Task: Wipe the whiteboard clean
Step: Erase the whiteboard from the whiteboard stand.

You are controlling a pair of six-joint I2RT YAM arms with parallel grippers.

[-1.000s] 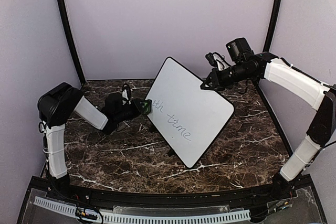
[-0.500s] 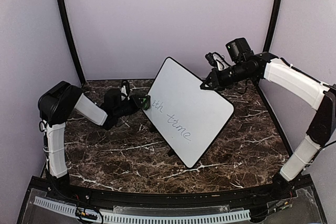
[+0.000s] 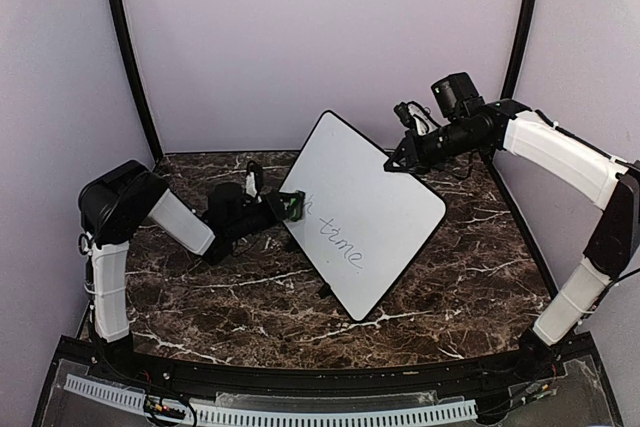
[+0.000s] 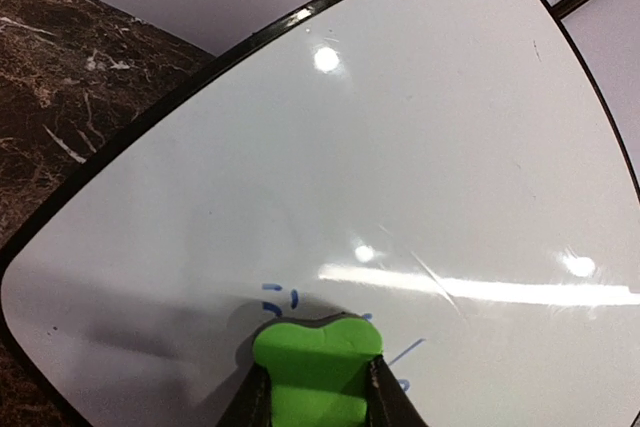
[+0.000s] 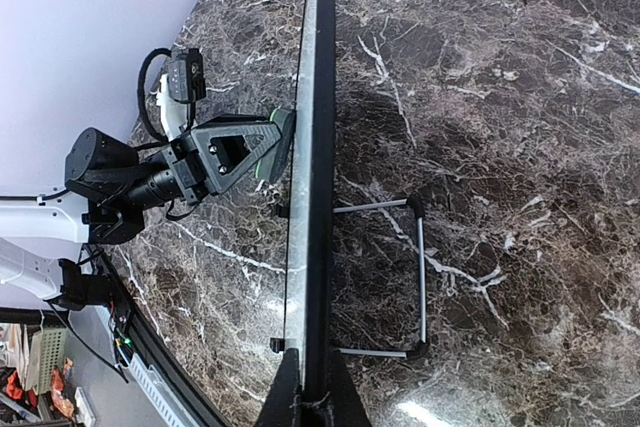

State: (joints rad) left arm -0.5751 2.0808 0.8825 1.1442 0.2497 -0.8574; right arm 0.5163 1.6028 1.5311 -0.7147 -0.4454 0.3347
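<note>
Overhead and wrist views of the erasing station. The whiteboard stands tilted near the middle of the dark marble surface, slightly to the right, with its white face turned toward the left and near side. One corner points up toward the far wall, and another lies low toward the near edge. Dark handwriting runs across the lower half of the face, and the word "time" is legible.

The left fingers are closed on a green eraser. They reach in from the left and hold it against the board's face close to its left edge, at the left end of the writing. In the left wrist view the eraser sits clamped between the two dark fingers, its front pressed to the white face, with short blue marker strokes just beside it.

The right fingers are closed on the board's upper right edge. In the right wrist view the board appears edge-on, pinched between the fingers at the bottom of the frame. A wire stand juts from its back onto the surface.
</note>
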